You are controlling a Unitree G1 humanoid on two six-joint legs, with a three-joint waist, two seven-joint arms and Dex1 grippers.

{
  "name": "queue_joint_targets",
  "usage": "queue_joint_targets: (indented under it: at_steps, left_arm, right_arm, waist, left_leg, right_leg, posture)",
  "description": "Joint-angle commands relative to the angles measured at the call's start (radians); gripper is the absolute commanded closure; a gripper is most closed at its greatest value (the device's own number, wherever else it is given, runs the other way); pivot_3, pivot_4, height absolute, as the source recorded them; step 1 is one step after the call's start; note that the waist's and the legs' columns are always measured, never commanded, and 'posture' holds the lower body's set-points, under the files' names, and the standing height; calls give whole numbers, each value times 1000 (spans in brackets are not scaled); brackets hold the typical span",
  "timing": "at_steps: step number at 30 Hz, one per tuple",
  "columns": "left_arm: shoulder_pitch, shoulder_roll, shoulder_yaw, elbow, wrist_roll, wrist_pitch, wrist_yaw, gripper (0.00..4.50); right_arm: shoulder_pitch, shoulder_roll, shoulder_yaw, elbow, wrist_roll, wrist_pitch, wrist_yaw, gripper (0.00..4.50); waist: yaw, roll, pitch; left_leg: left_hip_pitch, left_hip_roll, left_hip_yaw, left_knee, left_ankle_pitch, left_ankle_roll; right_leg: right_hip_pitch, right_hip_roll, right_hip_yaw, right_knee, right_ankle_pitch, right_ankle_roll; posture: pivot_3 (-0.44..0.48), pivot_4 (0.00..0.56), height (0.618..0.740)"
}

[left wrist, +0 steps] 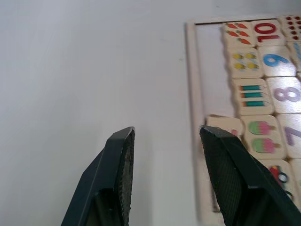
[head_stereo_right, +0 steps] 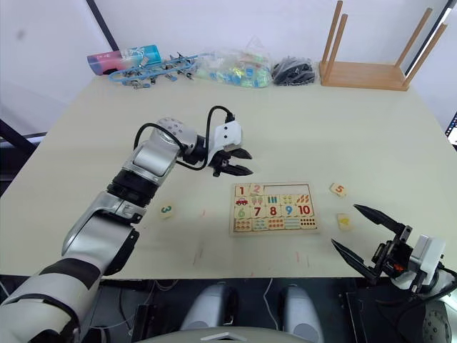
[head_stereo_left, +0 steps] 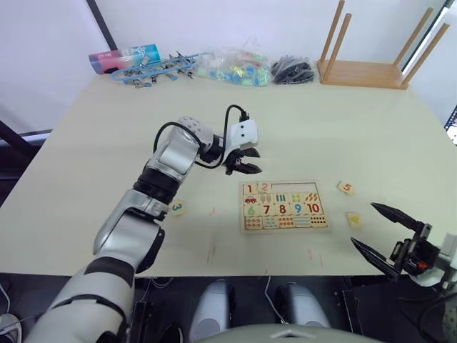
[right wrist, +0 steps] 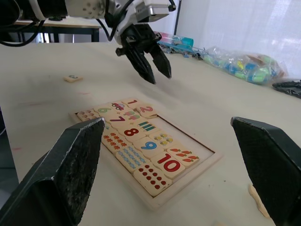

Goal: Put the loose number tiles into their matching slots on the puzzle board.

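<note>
tiles 1 (head_stereo_left: 248, 189) and 2 (head_stereo_left: 263, 188) sat in the top row of the puzzle board (head_stereo_left: 284, 205), at its left end, while the rest of that row lay bare; the 2 looked a little skewed and perhaps not fully down in its slot, though that was hard to tell. the 3 tile (head_stereo_left: 177, 208) lay well off the board's left side, the 5 tile (head_stereo_left: 345, 188) just off its right side, and another pale tile (head_stereo_left: 353, 219), its digit too small to read, lay off the board's lower right corner. the left gripper (head_stereo_left: 245, 163) hung just above and left of the board's top left corner, its two black fingers apart and holding nothing. the right gripper (head_stereo_left: 378, 232) hovered beyond the board's right edge, near that unread tile, fingers spread wide and empty. the risk from here, as i judged it, was that a fingertip sweeping low past the board's top left corner could catch the skewed 2 and flick it out, or shove the light board across the table (head_stereo_left: 86, 128) and shift every slot. thin flat tiles could also slip or flip when pinched, and one set in crooked would bridge the slot's edge rather than seat. the unread tile could easily go into the wrong recess.
</note>
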Motion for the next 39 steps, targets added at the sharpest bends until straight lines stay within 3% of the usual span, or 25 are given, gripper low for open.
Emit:
queue_joint_targets:
  at_steps: [1, 2, 3, 6, 7, 18, 39]
  left_arm:
    - [-35, -36, 40, 75, -24, -110, -11, 2198]
    - [-39, -49, 45, 105, -26, -142, -19, 2683]
    - [-44, -57, 44, 133, -21, -162, -24, 2872]
    - [-56, -65, 34, 202, 2, -243, -49, 4265]
    - [-60, -67, 34, 220, 2, -248, -65, 4452]
    - [-77, -74, 32, 351, 51, -353, -119, 4452]
    - [-72, -79, 32, 378, 92, -386, -119, 4452]
  right_arm:
    - [10, -1, -10, -31, 9, -9, -8, 0]
    - [13, 1, -10, -32, 9, -11, -10, 0]
    - [17, 3, -10, -35, 8, -12, -11, 0]
    - [25, 5, -12, -40, 8, -15, -14, 0]
    - [28, 5, -14, -40, 8, -17, -14, 0]
    - [53, 7, -27, -41, 12, -34, -15, 0]
    - [53, -1, -31, -31, 15, -41, -7, 0]
  waist:
    - [0, 0, 0]
    - [0, 0, 0]
    - [0, 0, 0]
    - [-1, 0, 0]
    - [-1, 0, 0]
    - [0, 0, 0]
    - [-1, 0, 0]
  left_leg:
    - [0, 0, 0, 0, 0, 0]
    - [0, 0, 0, 0, 0, 0]
    - [0, 0, 0, 0, 0, 0]
    - [0, 0, 0, 0, 0, 0]
    - [0, 0, 0, 0, 0, 0]
    - [0, 0, 0, 0, 0, 0]
    - [0, 0, 0, 0, 0, 0]
  right_leg:
    - [0, 0, 0, 0, 0, 0]
    - [0, 0, 0, 0, 0, 0]
    - [0, 0, 0, 0, 0, 0]
    - [0, 0, 0, 0, 0, 0]
    - [0, 0, 0, 0, 0, 0]
    - [0, 0, 0, 0, 0, 0]
    - [0, 0, 0, 0, 0, 0]
  posture:
    - [0, 150, 737]
    - [0, 150, 737]
    - [0, 150, 737]
    - [0, 150, 737]
    - [0, 150, 737]
    - [0, 150, 737]
    - [0, 150, 737]
